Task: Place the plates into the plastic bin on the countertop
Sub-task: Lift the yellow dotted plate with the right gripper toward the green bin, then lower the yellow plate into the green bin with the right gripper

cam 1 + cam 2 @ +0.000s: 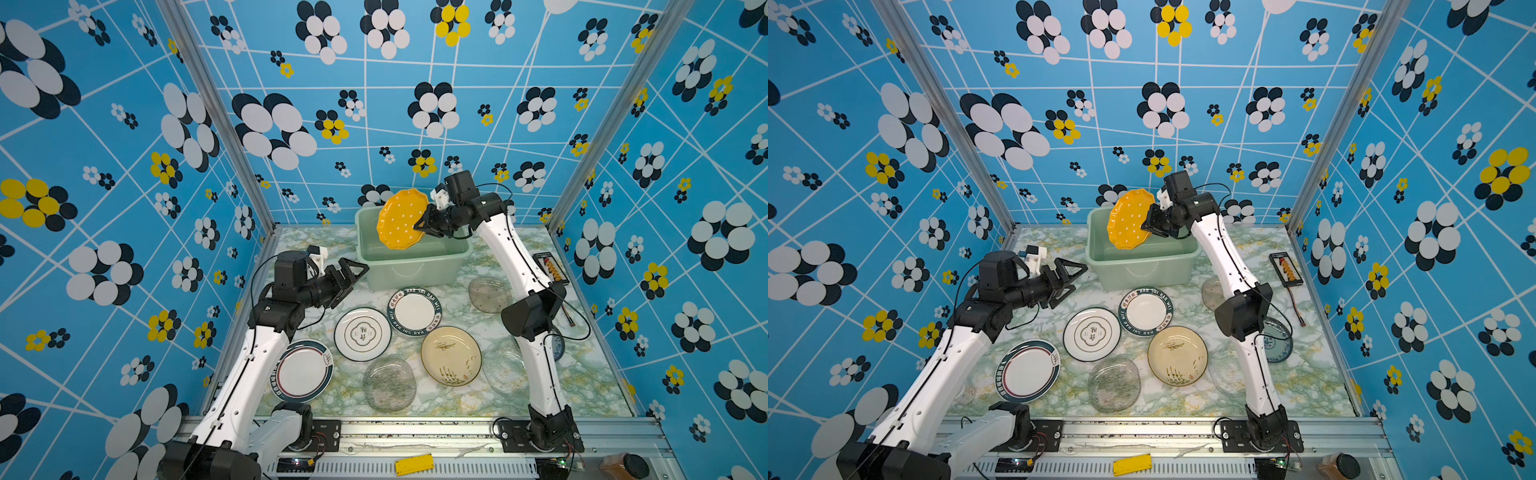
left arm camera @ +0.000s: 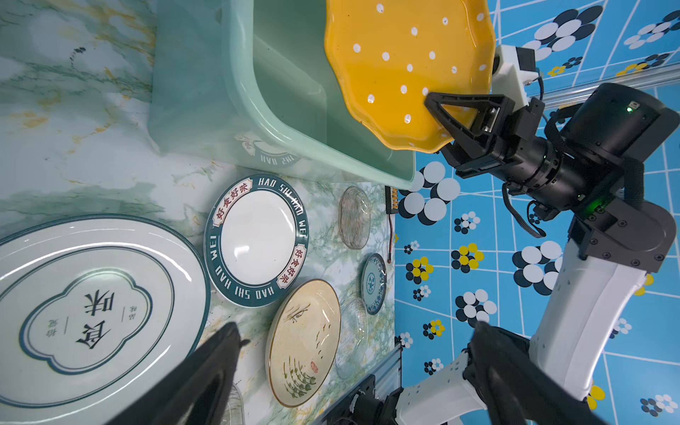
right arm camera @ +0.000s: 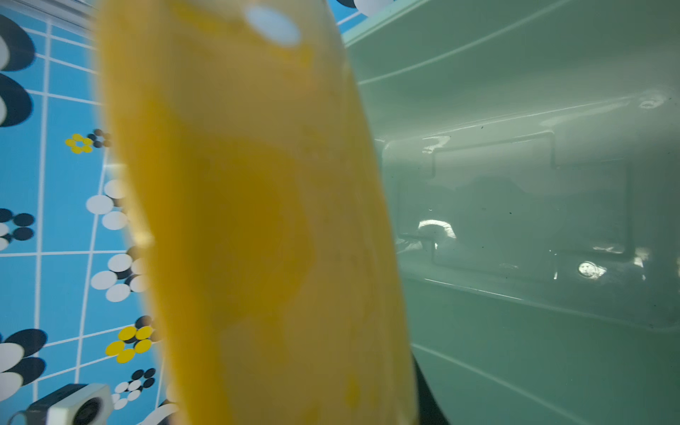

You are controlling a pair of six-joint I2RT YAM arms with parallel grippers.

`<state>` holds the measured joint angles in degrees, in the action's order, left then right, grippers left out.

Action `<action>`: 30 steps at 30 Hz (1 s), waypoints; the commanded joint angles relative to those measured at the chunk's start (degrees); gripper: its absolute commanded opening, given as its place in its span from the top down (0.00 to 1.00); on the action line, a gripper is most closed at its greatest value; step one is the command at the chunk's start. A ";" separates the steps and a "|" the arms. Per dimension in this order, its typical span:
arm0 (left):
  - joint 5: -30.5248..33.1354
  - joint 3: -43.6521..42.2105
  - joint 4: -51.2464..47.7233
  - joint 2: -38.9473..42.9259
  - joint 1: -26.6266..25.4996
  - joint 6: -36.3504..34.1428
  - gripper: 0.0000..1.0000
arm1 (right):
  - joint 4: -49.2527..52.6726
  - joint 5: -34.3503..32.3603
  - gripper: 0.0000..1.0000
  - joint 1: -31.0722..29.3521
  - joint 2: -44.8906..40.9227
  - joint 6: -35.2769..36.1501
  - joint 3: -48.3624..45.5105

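Worktop crowded with plates | yellow plate is pinched by right fingers, tilted above plastic bin | left fingers wide, empty | risk: released at this tilt, plate may be chipped.

Right wrist view: the yellow plate is a close blur, cut off at both ends. In a top view, at four o'clock on the countertop, the right arm hides most of the blue-patterned plate — and one edge of a clear glass plate.

Tilted yellow plate hangs over mint bin; other plates on countertop.
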<state>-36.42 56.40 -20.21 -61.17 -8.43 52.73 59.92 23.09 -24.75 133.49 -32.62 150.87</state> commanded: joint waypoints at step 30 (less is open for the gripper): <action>7.23 3.79 -10.12 -0.36 -4.24 -4.21 0.01 | -16.15 7.54 1.00 -1.87 9.58 8.25 -1.78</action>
<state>-30.15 59.20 -29.39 -61.36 -12.14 49.89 50.06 27.22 -26.24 144.14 -26.48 148.24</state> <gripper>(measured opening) 0.992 0.234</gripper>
